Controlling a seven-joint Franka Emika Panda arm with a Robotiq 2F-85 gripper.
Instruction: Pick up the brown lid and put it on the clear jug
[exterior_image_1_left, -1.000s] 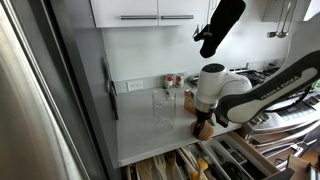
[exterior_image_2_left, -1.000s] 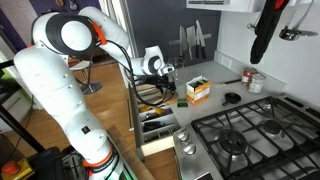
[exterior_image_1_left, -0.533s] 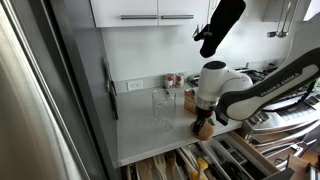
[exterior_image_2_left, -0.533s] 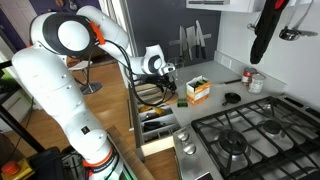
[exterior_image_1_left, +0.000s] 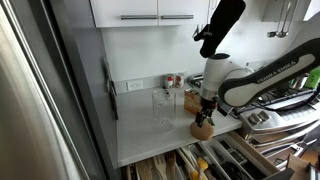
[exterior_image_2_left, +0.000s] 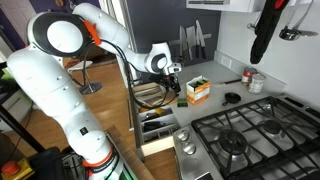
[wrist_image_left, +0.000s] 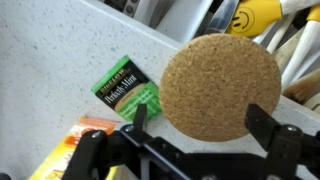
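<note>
The brown lid (wrist_image_left: 220, 85), a round cork disc, lies on the pale counter and fills the middle of the wrist view. In an exterior view it is the small brown thing (exterior_image_1_left: 203, 128) near the counter's front edge. My gripper (wrist_image_left: 200, 112) is open and hovers straight above the lid, the right finger over it, with a gap at the left finger. In both exterior views the gripper (exterior_image_1_left: 206, 108) (exterior_image_2_left: 172, 86) points down. The clear jug (exterior_image_1_left: 161, 108) stands upright on the counter to the left of the lid, with no lid on it.
An orange carton (exterior_image_1_left: 189, 100) (exterior_image_2_left: 198, 90) stands behind the lid, and its corner shows in the wrist view (wrist_image_left: 75, 140). A green tea packet (wrist_image_left: 128, 88) lies beside the lid. Red and white tin cans (exterior_image_1_left: 172, 81) stand at the wall. Open drawers (exterior_image_1_left: 230, 155) sit below the counter edge. A gas stove (exterior_image_2_left: 250, 135) is nearby.
My gripper has risen from around the lid to a little above it. The lid stays in the same place on the counter.
</note>
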